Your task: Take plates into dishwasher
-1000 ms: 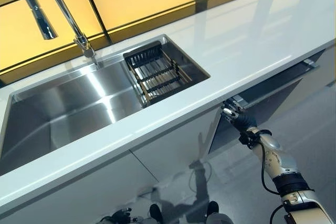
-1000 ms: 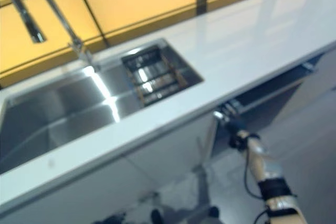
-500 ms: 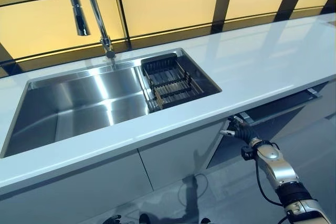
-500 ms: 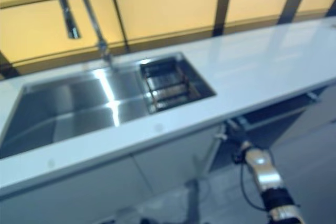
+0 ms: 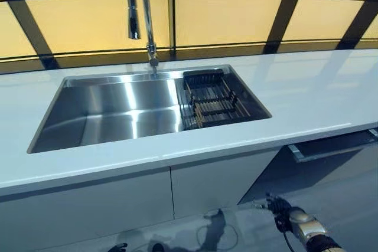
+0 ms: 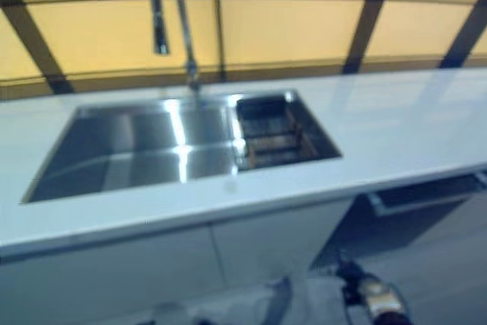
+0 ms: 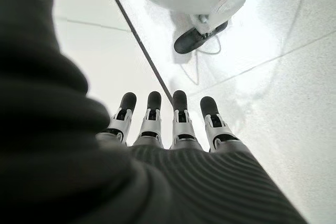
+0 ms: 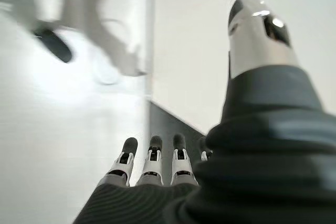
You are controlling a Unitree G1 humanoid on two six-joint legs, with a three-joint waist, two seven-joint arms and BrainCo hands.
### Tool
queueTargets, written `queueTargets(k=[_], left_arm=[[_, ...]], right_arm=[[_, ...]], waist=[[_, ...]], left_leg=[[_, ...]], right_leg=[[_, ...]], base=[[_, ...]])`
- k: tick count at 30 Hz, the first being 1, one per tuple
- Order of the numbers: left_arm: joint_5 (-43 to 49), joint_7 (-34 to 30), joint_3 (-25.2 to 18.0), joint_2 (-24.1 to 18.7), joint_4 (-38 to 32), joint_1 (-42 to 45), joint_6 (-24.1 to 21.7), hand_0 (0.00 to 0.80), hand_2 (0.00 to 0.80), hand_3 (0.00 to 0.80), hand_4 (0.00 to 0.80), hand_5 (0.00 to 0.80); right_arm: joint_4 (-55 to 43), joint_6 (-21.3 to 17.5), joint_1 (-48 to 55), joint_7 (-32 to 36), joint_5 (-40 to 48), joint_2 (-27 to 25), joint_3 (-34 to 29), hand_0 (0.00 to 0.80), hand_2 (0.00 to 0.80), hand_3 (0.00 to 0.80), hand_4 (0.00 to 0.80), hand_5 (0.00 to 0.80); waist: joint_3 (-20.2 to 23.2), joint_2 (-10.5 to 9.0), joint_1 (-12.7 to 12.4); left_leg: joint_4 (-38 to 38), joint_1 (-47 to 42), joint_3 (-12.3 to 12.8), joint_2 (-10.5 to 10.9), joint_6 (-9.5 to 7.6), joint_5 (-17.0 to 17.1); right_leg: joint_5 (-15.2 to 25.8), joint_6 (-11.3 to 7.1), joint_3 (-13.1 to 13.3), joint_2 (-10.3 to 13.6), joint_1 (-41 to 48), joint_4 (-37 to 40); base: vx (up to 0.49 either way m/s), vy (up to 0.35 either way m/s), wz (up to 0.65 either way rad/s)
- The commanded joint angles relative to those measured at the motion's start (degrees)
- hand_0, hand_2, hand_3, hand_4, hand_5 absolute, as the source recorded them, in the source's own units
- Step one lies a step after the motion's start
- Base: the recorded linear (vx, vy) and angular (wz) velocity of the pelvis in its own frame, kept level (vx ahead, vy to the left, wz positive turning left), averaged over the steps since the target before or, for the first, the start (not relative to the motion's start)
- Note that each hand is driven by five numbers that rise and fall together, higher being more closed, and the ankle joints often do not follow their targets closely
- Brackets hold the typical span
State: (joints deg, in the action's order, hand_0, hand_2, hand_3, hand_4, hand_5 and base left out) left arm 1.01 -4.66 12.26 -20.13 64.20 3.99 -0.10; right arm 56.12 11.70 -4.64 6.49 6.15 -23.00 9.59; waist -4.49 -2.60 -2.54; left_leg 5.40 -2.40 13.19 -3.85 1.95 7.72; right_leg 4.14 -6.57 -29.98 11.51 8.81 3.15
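Left eye view, sink (image 5: 106, 116), right hand (image 5: 277, 208) low, fingers relaxed

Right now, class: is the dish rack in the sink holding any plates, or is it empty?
Empty: the dish rack at the sink's right end shows only bare bars.

— Where does the dishwasher (image 5: 333, 184) sit?

— Under the white desk (image 5: 307, 95), on the robot's right, just beside the pale cabinet door (image 5: 218, 181) below the sink (image 5: 118, 107).

— Is it closed?

— Yes. Its door is shut, flush with the cabinet beside it; a dark gap shows between the bar handle and the door's front.

— What does it look like?

— A flat grey front panel, plain, reaching toward the floor. The bar handle near the top is a thin, lighter strip.

— And inside?

— Out of sight; what it holds cannot be told.
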Motion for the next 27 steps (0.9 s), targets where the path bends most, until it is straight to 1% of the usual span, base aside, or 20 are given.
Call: queueTargets(k=[1,2,5,7,8,9,10,11,12,13,14,15,16,17,18,19,20,21,22,27], left_arm=[[0.5,-0.95,0.19,-0.64,1.17,-5.79,0.96,0.0,0.0,0.0,0.0,0.0],[0.63,-1.11,0.26,-0.67,1.17,-5.9,1.09,0.0,0.0,0.0,0.0,0.0],[2.06,-2.13,0.87,-0.91,1.27,-6.17,1.69,0.0,0.0,0.0,0.0,0.0],[3.64,-3.17,1.67,-1.22,1.37,-5.99,2.07,0.0,0.0,0.0,0.0,0.0],[4.09,-3.52,2.01,-1.41,1.36,-5.9,2.3,0.0,0.0,0.0,0.0,0.0],[4.32,-3.67,2.17,-1.59,1.1,-5.77,2.76,0.0,0.0,0.0,0.0,0.0],[3.96,-3.59,2.42,-1.66,1.02,-5.64,3.01,0.0,0.0,0.0,0.0,0.0],[3.42,-3.48,2.62,-1.85,1.14,-5.53,3.12,0.0,0.0,0.0,0.0,0.0],[3.12,-3.47,2.71,-2.08,1.26,-5.44,3.21,0.0,0.0,0.0,0.0,0.0],[3.06,-3.46,2.73,-2.16,1.29,-5.43,3.25,0.0,0.0,0.0,0.0,0.0],[3.5,-3.65,2.3,-2.66,1.18,-5.63,3.32,0.0,0.0,0.0,0.0,0.0],[3.81,-3.86,2.05,-2.92,1.18,-6.02,3.33,0.0,0.0,0.0,0.0,0.0],[4.3,-4.12,1.89,-3.01,1.28,-6.56,3.39,0.0,0.0,0.0,0.0,0.0],[4.93,-4.39,1.9,-3.04,1.53,-6.99,3.18,0.0,0.0,0.0,0.0,0.0],[5.39,-4.69,1.9,-3.02,1.85,-7.32,2.74,0.0,0.0,0.0,0.0,0.0],[5.9,-5.04,1.81,-2.93,2.15,-7.56,2.35,0.0,0.0,0.0,0.0,0.0],[6.05,-5.17,1.54,-2.58,2.07,-7.54,2.45,0.0,0.0,0.0,0.0,0.0],[6.05,-5.17,1.53,-2.58,2.06,-7.54,2.45,0.0,0.0,0.0,0.0,0.0],[5.94,-5.11,1.27,-1.49,2.44,-7.36,2.25,0.0,0.0,0.0,0.0,0.0],[4.83,-4.73,1.77,0.54,3.17,-6.79,1.36,0.0,0.0,0.0,0.0,0.0]], right_arm=[[3.34,-1.57,-4.87,-1.33,-0.55,0.55,-2.01,0.0,0.0,0.0,0.0,0.0],[3.95,-1.74,-4.56,-1.65,-0.3,0.86,-2.26,0.0,0.0,0.0,0.0,0.0],[5.88,-3.22,-2.96,-3.33,0.84,2.5,-3.1,0.0,0.0,0.0,0.0,0.0],[6.35,-4.68,-0.91,-4.66,0.23,3.59,-3.55,0.0,0.0,0.0,0.0,0.0],[6.4,-5.14,-0.09,-4.79,0.15,3.7,-3.65,0.0,0.0,0.0,0.0,0.0],[6.74,-5.52,0.32,-4.5,-0.04,3.58,-3.75,0.0,0.0,0.0,0.0,0.0],[7.43,-6.01,0.29,-4.18,-0.22,3.43,-3.6,0.0,0.0,0.0,0.0,0.0],[7.96,-6.37,0.39,-3.73,-0.46,3.43,-3.41,0.0,0.0,0.0,0.0,0.0],[8.6,-6.86,0.45,-3.32,-0.88,3.46,-3.32,0.0,0.0,0.0,0.0,0.0],[8.82,-6.96,0.45,-3.11,-1.18,3.46,-3.3,0.0,0.0,0.0,0.0,0.0],[9.67,-7.41,0.28,-2.4,-1.4,3.62,-2.97,0.0,0.0,0.0,0.0,0.0],[10.2,-7.62,0.21,-2.32,-1.35,3.88,-2.92,0.0,0.0,0.0,0.0,0.0],[10.67,-8.0,0.4,-1.91,-1.65,3.99,-2.86,0.0,0.0,0.0,0.0,0.0],[11.29,-8.45,0.57,-1.83,-1.63,4.03,-3.01,0.0,0.0,0.0,0.0,0.0],[11.91,-8.83,0.77,-1.72,-1.84,3.95,-3.16,0.0,0.0,0.0,0.0,0.0],[12.3,-9.11,1.22,-1.39,-2.0,3.86,-3.46,0.0,0.0,0.0,0.0,0.0],[12.54,-9.09,1.33,-1.19,-2.09,3.78,-3.58,0.0,0.0,0.0,0.0,0.0],[12.54,-9.09,1.33,-1.19,-2.09,3.78,-3.57,0.0,0.0,0.0,0.0,0.0],[12.88,-8.79,1.62,-1.41,-2.62,3.89,-3.33,0.0,0.0,0.0,0.0,0.0],[13.08,-7.76,1.8,-1.31,-3.64,3.75,-2.05,0.0,0.0,0.0,0.0,0.0]], waist=[[-3.44,2.45,-1.5],[-3.33,2.48,-1.45],[-3.07,2.65,-0.98],[-3.17,2.64,0.09],[-3.4,2.67,0.67],[-3.71,2.79,1.26],[-4.22,2.9,1.98],[-4.45,3.1,2.35],[-4.49,3.24,2.53],[-4.47,3.26,2.59],[-4.48,3.07,2.41],[-4.55,2.76,2.37],[-4.56,2.28,2.57],[-4.46,1.89,2.75],[-4.42,1.59,2.95],[-4.29,1.42,3.07],[-3.99,1.23,3.06],[-4.08,1.23,3.13],[-3.19,1.03,3.22],[-1.93,0.72,3.53]], left_leg=[[-0.4,-3.7,-1.43,4.5,-7.03,-14.23],[-0.4,-3.68,-1.83,4.77,-7.35,-14.36],[-0.4,-3.82,-4.4,6.17,-9.12,-14.76],[-0.4,-4.13,-6.61,7.67,-11.02,-15.25],[-0.4,-4.38,-7.35,8.02,-11.56,-15.44],[-0.4,-4.56,-7.46,7.92,-11.62,-15.42],[-0.4,-4.38,-7.37,7.83,-11.8,-15.04],[-0.4,-4.2,-7.65,7.4,-11.52,-14.54],[-0.4,-4.01,-7.65,6.78,-11.05,-14.08],[-0.4,-3.92,-7.64,6.6,-10.89,-13.95],[-0.4,-3.44,-7.48,5.75,-9.98,-13.44],[-0.4,-3.16,-7.56,5.27,-9.34,-13.31],[-0.4,-2.8,-7.99,5.05,-8.73,-13.18],[-0.4,-2.51,-8.3,5.03,-8.44,-13.1],[-0.4,-2.4,-8.63,5.04,-8.11,-13.09],[-0.4,-2.37,-9.16,5.09,-7.96,-13.13],[-0.4,-2.4,-9.5,5.11,-7.45,-12.85],[-0.4,-2.51,-9.57,5.12,-7.44,-12.85],[-0.4,-2.53,-9.52,4.94,-6.32,-12.81],[-0.4,-3.37,-8.06,4.01,-4.49,-12.41]], right_leg=[[-0.63,-2.09,2.7,2.1,0.27,-12.13],[-0.04,-2.3,3.05,2.39,-0.03,-12.95],[3.29,-3.0,5.95,3.94,-1.92,-18.17],[7.04,-3.49,10.38,5.73,-5.19,-26.43],[8.06,-3.46,12.33,6.15,-7.19,-30.43],[7.73,-3.04,13.91,5.71,-8.42,-31.97],[7.17,-1.92,14.64,5.29,-10.89,-33.35],[6.4,-1.37,15.98,3.46,-12.58,-31.64],[5.25,-0.83,16.68,1.44,-13.11,-28.42],[4.83,-0.63,16.81,0.89,-13.23,-27.51],[3.58,-0.43,17.5,-2.26,-13.35,-21.15],[2.86,-0.32,18.51,-4.61,-12.78,-16.23],[1.48,-0.03,20.85,-7.12,-12.62,-11.13],[0.47,0.12,22.62,-8.6,-12.88,-8.51],[-0.83,0.43,23.7,-9.77,-12.61,-6.32],[-2.37,0.71,24.05,-10.02,-11.63,-5.25],[-2.83,1.06,23.62,-10.0,-9.73,-3.19],[-2.75,1.06,23.55,-10.0,-9.5,-2.97],[-4.09,2.11,23.01,-10.34,-6.55,-0.93],[-5.92,4.13,21.68,-10.9,-3.11,1.83]], base=[[0.078,0.184,0.27],[0.077,0.193,0.29],[0.091,0.232,0.28],[0.092,0.252,0.32],[0.058,0.176,0.37],[-0.018,0.085,0.51],[-0.056,0.014,0.63],[-0.071,-0.053,0.59],[-0.031,-0.076,0.33],[-0.024,-0.173,0.17],[-0.027,-0.223,0.18],[-0.046,-0.346,0.22],[-0.045,-0.326,0.23],[-0.041,-0.331,0.22],[-0.012,-0.293,0.26],[0.026,-0.297,0.3],[0.034,-0.202,0.4],[0.07,-0.295,0.51],[0.07,-0.286,0.57],[0.043,-0.269,0.51]])
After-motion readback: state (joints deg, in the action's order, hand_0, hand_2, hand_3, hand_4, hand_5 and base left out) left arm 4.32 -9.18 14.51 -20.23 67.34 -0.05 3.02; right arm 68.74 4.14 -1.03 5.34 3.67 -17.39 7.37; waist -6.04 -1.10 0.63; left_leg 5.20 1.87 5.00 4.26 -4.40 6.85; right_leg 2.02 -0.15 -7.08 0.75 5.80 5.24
